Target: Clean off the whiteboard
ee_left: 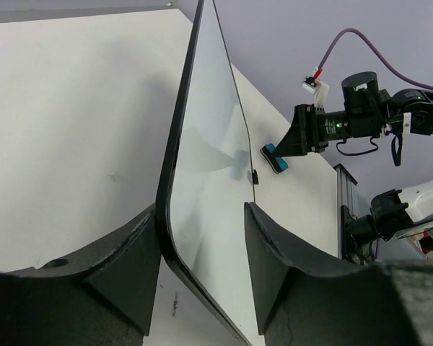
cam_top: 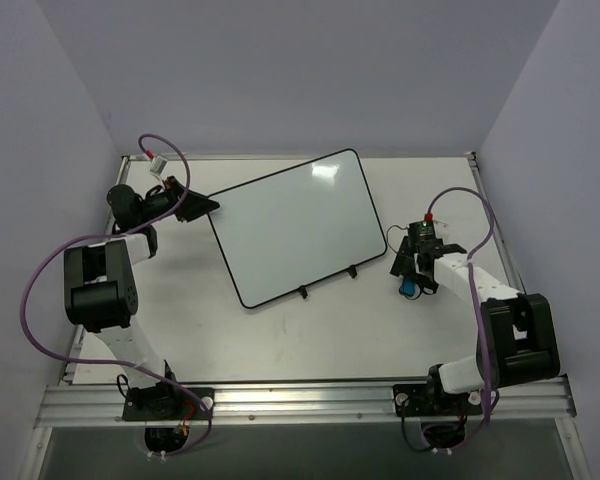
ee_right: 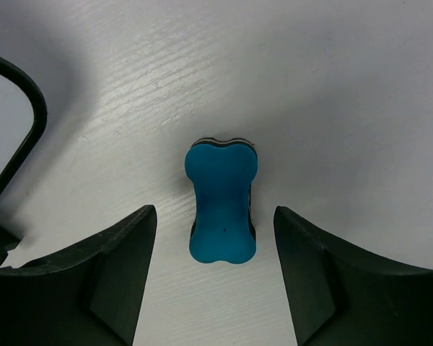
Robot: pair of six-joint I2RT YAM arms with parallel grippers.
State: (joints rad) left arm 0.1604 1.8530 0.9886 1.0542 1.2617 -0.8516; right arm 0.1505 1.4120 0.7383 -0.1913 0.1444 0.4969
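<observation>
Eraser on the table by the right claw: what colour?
The eraser is blue on top, with a dark layer beneath. It shows best in the right wrist view.

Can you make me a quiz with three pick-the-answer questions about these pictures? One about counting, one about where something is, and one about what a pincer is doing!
1. How many black clips sit on the near edge of the whiteboard? A two, B five, C none.
2. Where is the blue eraser? A on the whiteboard, B on the table right of the whiteboard, C on the floor.
3. What is the right pincer doing? A squeezing the eraser, B gripping the whiteboard, C open around the eraser.
Answers: 1 A, two clips show on that edge; 2 B, it lies on bare table; 3 C, gaps show either side of the eraser.
</observation>
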